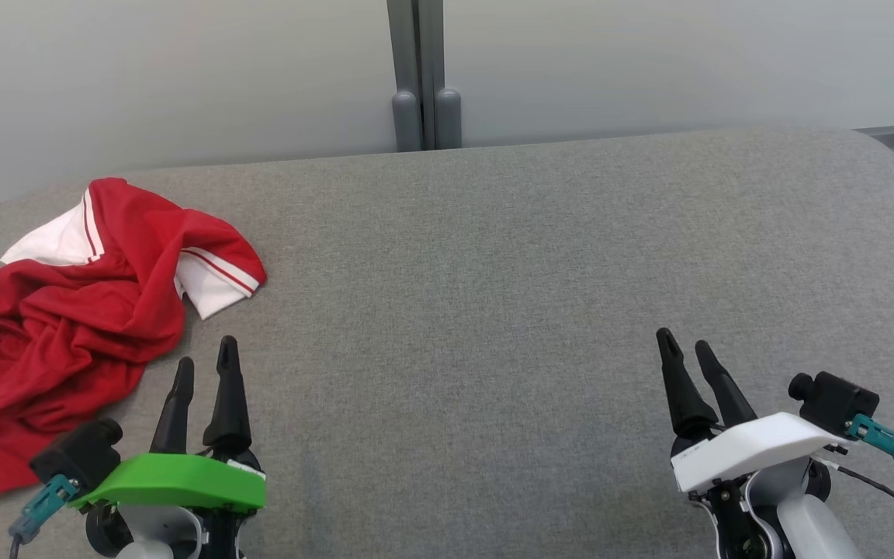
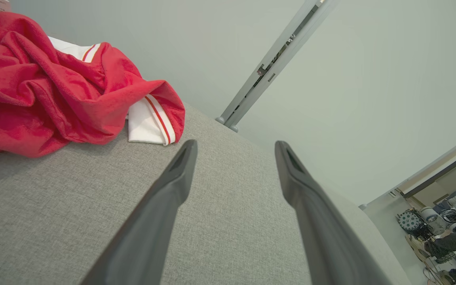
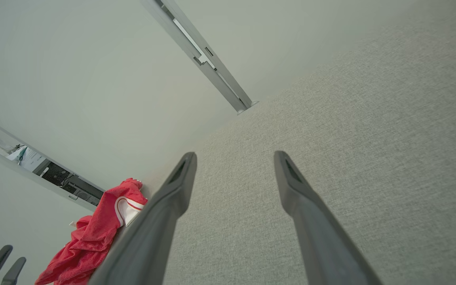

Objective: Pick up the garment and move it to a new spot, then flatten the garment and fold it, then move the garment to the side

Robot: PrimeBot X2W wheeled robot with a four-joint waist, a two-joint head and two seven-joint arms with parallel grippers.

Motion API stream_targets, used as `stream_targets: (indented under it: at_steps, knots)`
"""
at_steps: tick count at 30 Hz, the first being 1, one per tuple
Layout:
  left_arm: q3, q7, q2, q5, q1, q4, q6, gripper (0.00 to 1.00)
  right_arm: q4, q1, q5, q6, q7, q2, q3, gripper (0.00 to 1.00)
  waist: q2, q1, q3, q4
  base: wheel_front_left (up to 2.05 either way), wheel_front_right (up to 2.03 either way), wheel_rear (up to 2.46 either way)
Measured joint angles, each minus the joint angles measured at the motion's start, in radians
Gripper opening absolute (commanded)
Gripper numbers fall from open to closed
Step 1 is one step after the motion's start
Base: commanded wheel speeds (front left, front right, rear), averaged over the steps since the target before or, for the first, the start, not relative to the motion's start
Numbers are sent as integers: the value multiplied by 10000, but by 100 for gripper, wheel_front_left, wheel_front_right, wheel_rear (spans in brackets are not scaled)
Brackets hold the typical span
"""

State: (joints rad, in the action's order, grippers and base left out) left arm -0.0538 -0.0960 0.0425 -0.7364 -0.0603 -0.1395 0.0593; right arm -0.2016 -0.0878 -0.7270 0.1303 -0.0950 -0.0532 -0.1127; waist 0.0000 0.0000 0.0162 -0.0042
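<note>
**Just left of the fingers: a crumpled red garment**

Widest of all is the grey cloth-covered bench [image 1: 493,272], which runs across the head view. Behind it stands a pale wall [image 1: 183,70], split by a grey upright post [image 1: 424,70].

The garment [image 1: 67,326] lies in a rumpled heap at the far left of the bench and reaches the left edge of the head view. It is red with white trim that carries thin red stripes. One white cuff [image 1: 218,283] sticks out on the heap's right side.

The left gripper [image 1: 205,357], under a green cover, sits at the lower left. Its fingers [image 2: 172,186] are apart with bare bench between them. Their tips are near the cuff, just short of it, and do not touch the cloth. The bulk of the heap lies to their left.

The right gripper [image 1: 684,341], under a white cover, sits at the lower right, well apart from the garment. Its fingers [image 3: 172,198] are also spread, with nothing held. In the right wrist view the red heap shows far off to the left, beyond plain grey bench.
</note>
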Motion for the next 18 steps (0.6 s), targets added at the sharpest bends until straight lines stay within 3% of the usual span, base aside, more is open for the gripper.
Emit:
stream_targets:
  at_steps: [18]
  knots:
    - [-374, -508, 8, 2259, 98, 360, -203, 100, 69, 6, 2523, 2, -493, 48, -17, 100, 0, 0, -21, -29, 0, 0, 0]
